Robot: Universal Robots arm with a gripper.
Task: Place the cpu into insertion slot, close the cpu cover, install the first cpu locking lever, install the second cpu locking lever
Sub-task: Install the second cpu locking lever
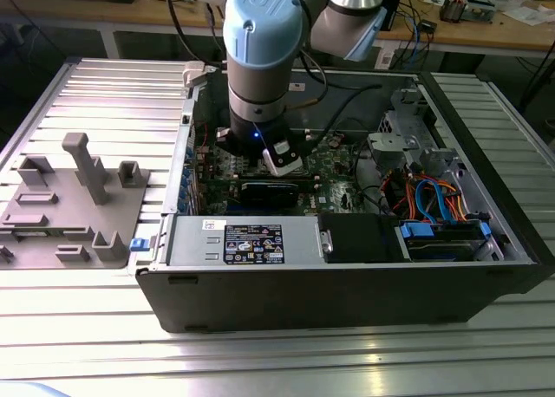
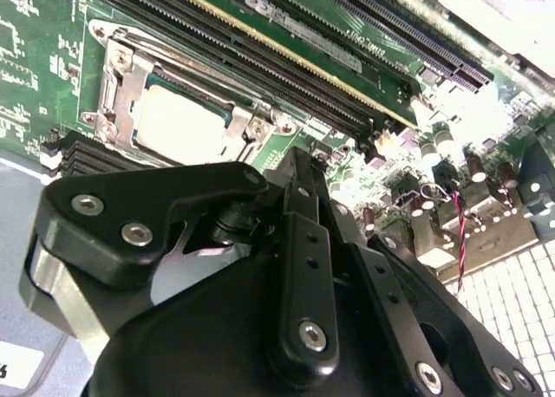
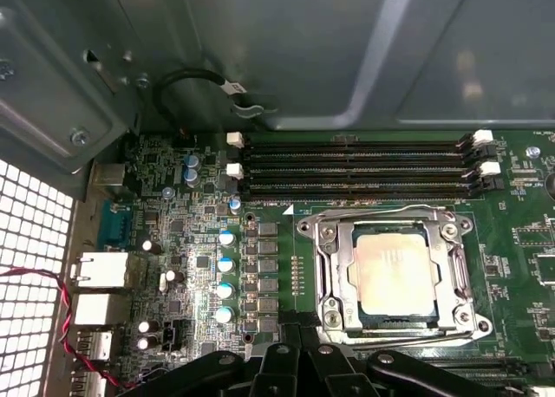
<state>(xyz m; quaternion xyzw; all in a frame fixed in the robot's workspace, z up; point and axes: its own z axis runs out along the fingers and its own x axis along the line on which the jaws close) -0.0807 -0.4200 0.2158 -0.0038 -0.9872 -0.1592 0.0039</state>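
Cpu [image 3: 392,268], dull silver square, seated in socket w/ thin metal cpu cover [image 3: 395,271] framing it, beside black RAM slots [image 3: 355,167]; gripper [image 3: 299,349] just beside socket edge, fingers shut on nothing.

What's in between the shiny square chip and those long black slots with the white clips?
In the first wrist view, between the cpu and the memory slots lie the cpu cover's silvery frame edge, a thin wire lever and bare green board.
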